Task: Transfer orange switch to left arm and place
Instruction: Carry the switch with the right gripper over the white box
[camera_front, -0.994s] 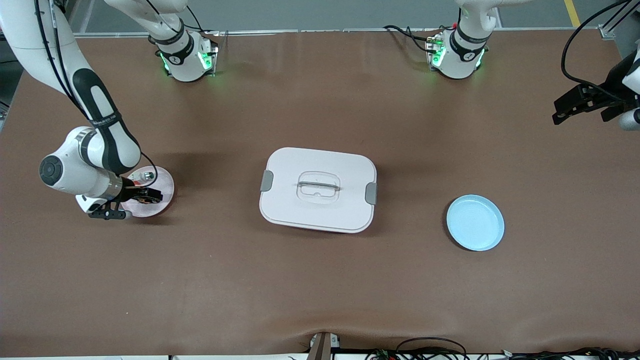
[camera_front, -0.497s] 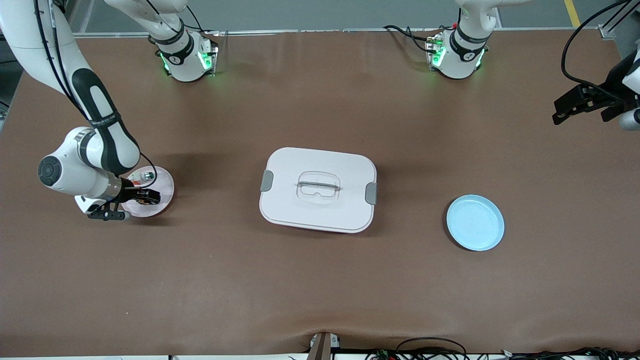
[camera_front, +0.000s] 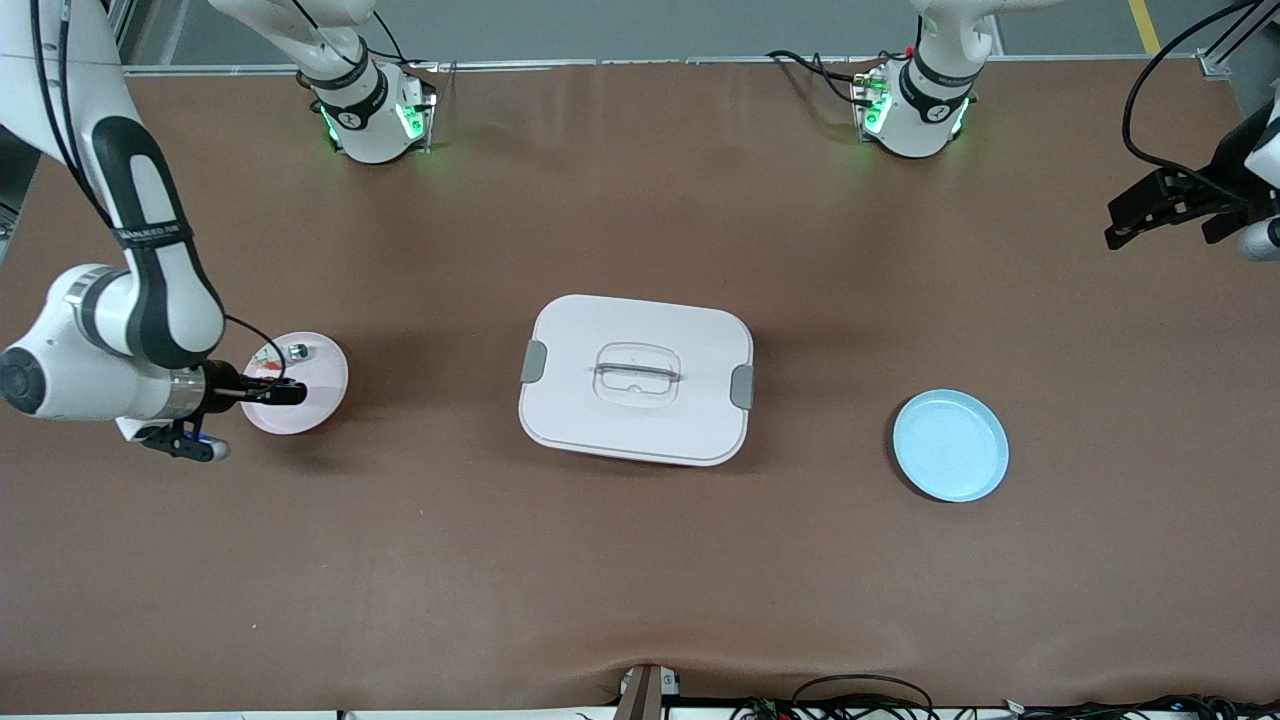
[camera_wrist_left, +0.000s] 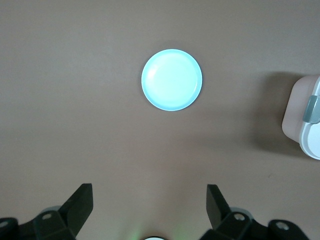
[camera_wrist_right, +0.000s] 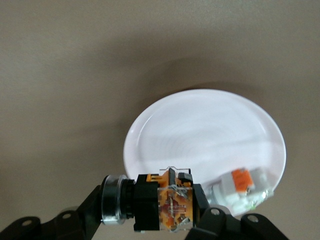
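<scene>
My right gripper (camera_front: 272, 392) is shut on the orange switch (camera_wrist_right: 159, 202), a black body with an orange-tan end and a silver ring. It holds the switch just over the edge of the pink plate (camera_front: 318, 388) at the right arm's end of the table. The plate also shows in the right wrist view (camera_wrist_right: 200, 130). The white lidded box (camera_front: 636, 378) stands at the table's middle. My left gripper (camera_front: 1125, 228) is open and empty, waiting high at the left arm's end; its fingers (camera_wrist_left: 80, 202) frame bare table.
A small silver-and-white part with a red bit (camera_front: 297, 351) lies on the pink plate and shows in the right wrist view (camera_wrist_right: 241, 186). A blue plate (camera_front: 950, 445) sits between the box and the left arm's end; it shows in the left wrist view (camera_wrist_left: 172, 80).
My right gripper has lifted and drawn back toward the right arm's end of the table with the switch in it. The left arm has not moved.
</scene>
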